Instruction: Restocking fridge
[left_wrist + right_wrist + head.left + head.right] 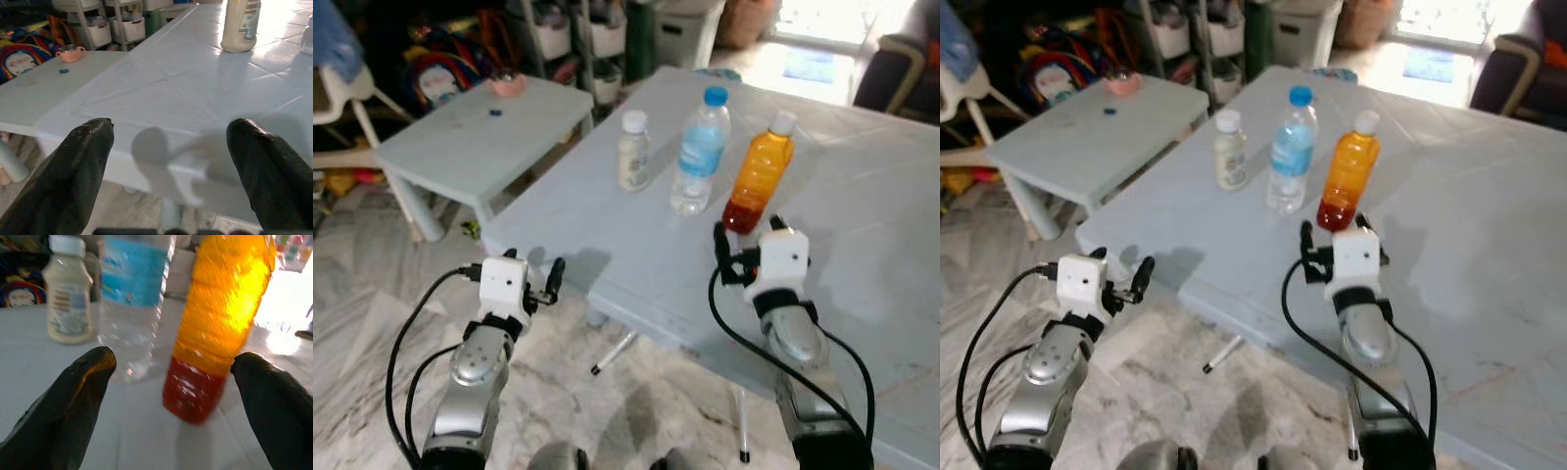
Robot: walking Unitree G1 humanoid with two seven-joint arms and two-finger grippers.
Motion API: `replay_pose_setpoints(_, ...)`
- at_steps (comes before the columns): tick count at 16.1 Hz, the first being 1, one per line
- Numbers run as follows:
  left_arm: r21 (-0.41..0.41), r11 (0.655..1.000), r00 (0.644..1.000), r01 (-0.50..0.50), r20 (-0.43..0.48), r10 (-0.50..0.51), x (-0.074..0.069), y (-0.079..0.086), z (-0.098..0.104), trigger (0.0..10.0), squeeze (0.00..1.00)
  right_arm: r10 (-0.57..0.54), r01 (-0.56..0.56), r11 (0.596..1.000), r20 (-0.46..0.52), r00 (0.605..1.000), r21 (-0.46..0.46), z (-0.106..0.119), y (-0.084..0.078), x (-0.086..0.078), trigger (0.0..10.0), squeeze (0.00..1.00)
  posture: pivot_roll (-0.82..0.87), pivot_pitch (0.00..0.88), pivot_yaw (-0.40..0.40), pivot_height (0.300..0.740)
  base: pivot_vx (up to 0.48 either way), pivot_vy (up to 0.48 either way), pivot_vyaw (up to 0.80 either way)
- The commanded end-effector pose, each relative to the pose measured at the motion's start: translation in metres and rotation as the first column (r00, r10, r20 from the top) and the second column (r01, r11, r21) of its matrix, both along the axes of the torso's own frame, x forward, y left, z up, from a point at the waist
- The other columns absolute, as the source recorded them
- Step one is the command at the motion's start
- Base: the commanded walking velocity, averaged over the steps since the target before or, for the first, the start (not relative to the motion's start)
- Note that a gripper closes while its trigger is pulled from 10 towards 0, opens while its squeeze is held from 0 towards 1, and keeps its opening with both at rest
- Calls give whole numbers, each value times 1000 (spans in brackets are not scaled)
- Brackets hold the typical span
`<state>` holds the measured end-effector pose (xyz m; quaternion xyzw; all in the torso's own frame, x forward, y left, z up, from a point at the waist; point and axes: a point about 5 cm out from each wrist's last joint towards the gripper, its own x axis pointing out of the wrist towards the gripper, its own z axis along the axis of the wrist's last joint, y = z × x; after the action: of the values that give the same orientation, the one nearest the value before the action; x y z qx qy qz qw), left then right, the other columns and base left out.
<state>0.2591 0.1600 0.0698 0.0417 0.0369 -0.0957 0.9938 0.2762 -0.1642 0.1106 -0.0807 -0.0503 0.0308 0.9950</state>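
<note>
Right gripper (pixel 744 247) is raised over the grey table (pixel 862 215), centre-right of frame, fingers spread wide, nothing held, aimed at the orange bottle (pixel 760 172) just ahead. Not touching it. Water bottle (pixel 700 152) stands just left of the orange one, small cream bottle (pixel 633 151) further left, all upright in a row. Left gripper (pixel 536 279) sits lower left, off the table's near corner, fingers apart, empty. Small white side table (pixel 460 147) upper left.
</note>
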Motion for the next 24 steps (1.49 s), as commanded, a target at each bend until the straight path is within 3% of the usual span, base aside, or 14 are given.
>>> replay_pose_setpoints(1,2,1000,1000,3,-3,-3,1,2,0,10000,0,4,-4,1000,28,1000,-8,6,-1,4,10000,0,-30,22,33,740,0,0,0)
replay_pose_setpoints(4,11,1000,1000,13,-1,-13,2,1,1,10000,0,-4,7,999,94,996,-32,28,-6,28,10000,0,-20,25,40,740,0,0,0)
replay_pose_setpoints(12,20,1000,1000,18,5,-18,1,1,1,10000,0,-57,71,995,196,979,-67,58,-22,49,10000,0,-13,25,44,740,0,0,0)
replay_pose_setpoints(20,15,1000,1000,23,0,-23,2,-1,0,10000,0,5,2,999,162,987,-43,43,0,29,10000,0,-22,23,43,740,0,0,0)
replay_pose_setpoints(24,16,1000,1000,23,-3,-23,4,-1,0,10000,0,-89,99,994,192,977,-45,47,-14,12,10000,0,-33,16,65,740,0,0,0)
